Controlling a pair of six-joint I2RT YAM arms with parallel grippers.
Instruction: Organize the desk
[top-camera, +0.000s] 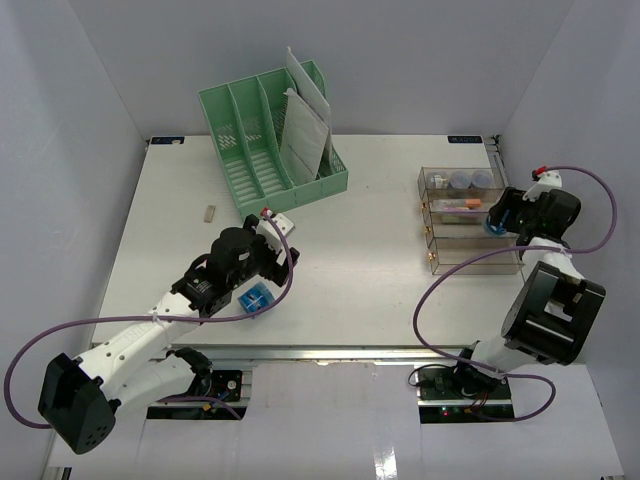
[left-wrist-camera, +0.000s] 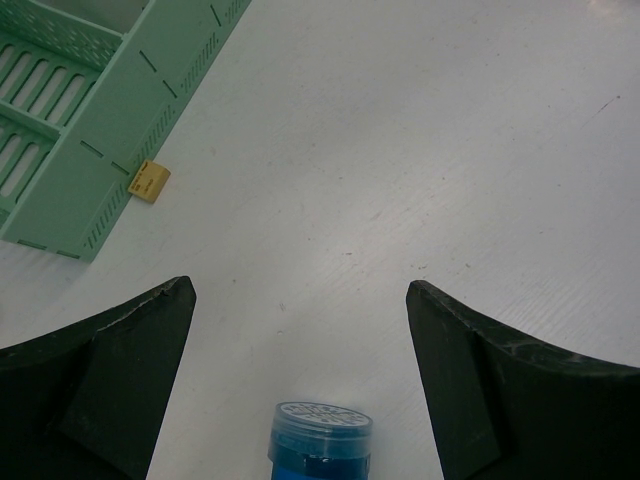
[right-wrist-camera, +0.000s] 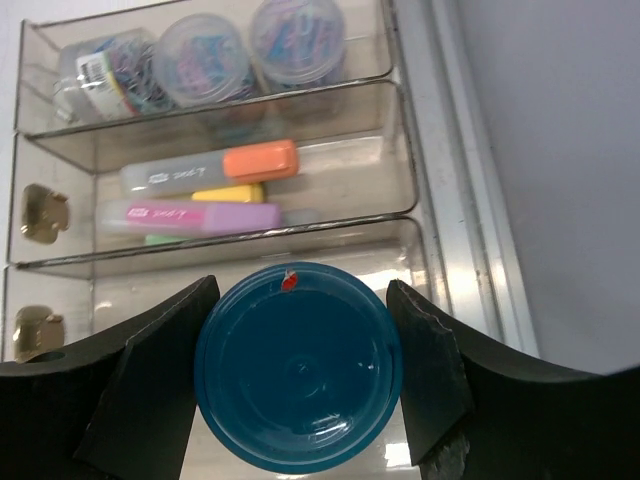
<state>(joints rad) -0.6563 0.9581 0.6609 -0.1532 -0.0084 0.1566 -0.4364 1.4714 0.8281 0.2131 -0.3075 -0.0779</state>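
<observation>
The white desk (top-camera: 370, 270) carries a green file rack (top-camera: 270, 140) and a clear compartment tray (top-camera: 470, 225). My left gripper (top-camera: 262, 285) hangs open low over the desk, near its front left. A small blue container with a clear cap (left-wrist-camera: 320, 440) lies on the desk below it. My right gripper (right-wrist-camera: 302, 288) is shut on a round blue tub (right-wrist-camera: 298, 365), seen end-on. It holds the tub over the tray's second-nearest compartment. In the top view the right gripper (top-camera: 497, 222) sits at the tray's right end.
The tray's far compartment holds jars of paper clips (right-wrist-camera: 200, 60); the next one holds orange, pink and yellow markers (right-wrist-camera: 210, 195). Papers (top-camera: 305, 125) stand in the rack. A small tan block (top-camera: 210, 212) lies left of the rack, and a yellow one (left-wrist-camera: 151, 181) beside its wall.
</observation>
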